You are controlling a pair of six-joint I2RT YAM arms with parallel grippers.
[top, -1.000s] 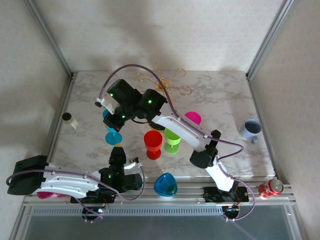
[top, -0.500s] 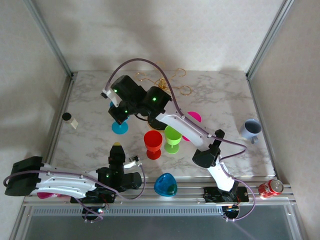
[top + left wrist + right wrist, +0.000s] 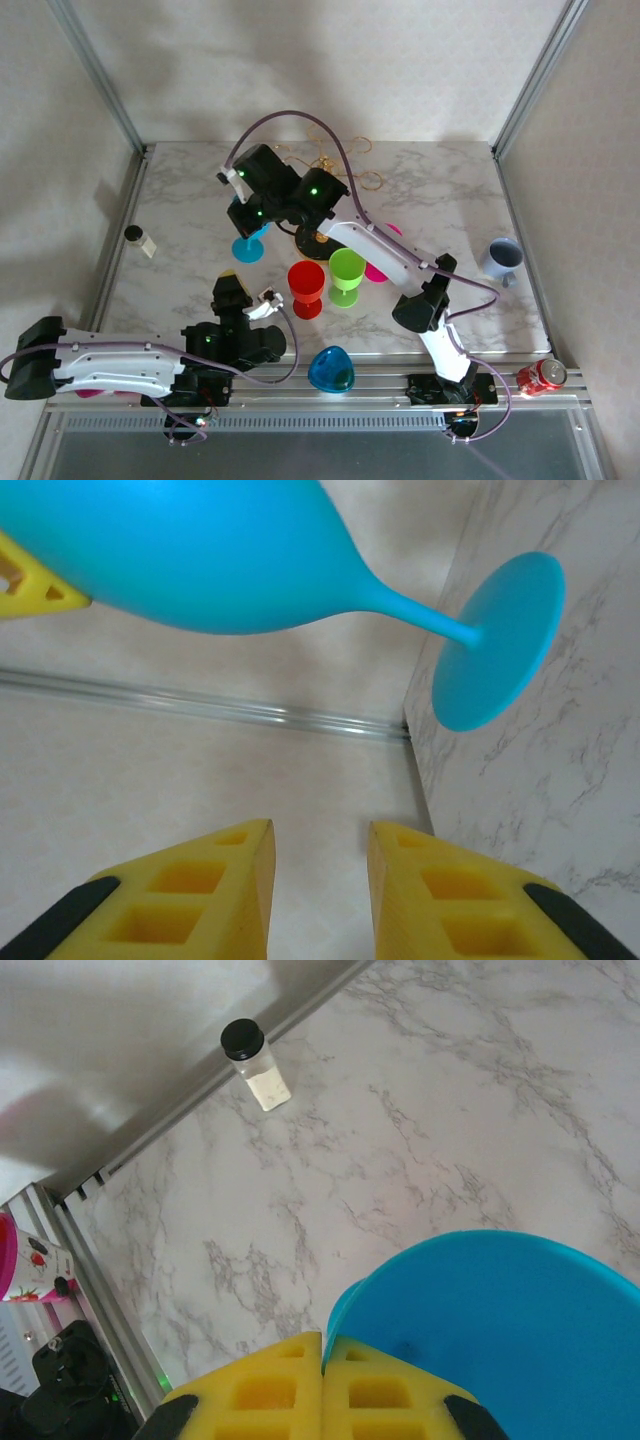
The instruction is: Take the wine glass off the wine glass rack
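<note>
Right hand (image 3: 322,1345) clamped on rim of blue wine glass (image 3: 230,550); glass tilted in air above table (image 3: 450,200), off wine glass rack (image 3: 370,182), to its left. Left hand (image 3: 320,840) points toward glass, fingers slightly apart, holding nothing

Blue wine glass (image 3: 200,560), tilted, left of gold wine glass rack (image 3: 330,165).
</note>
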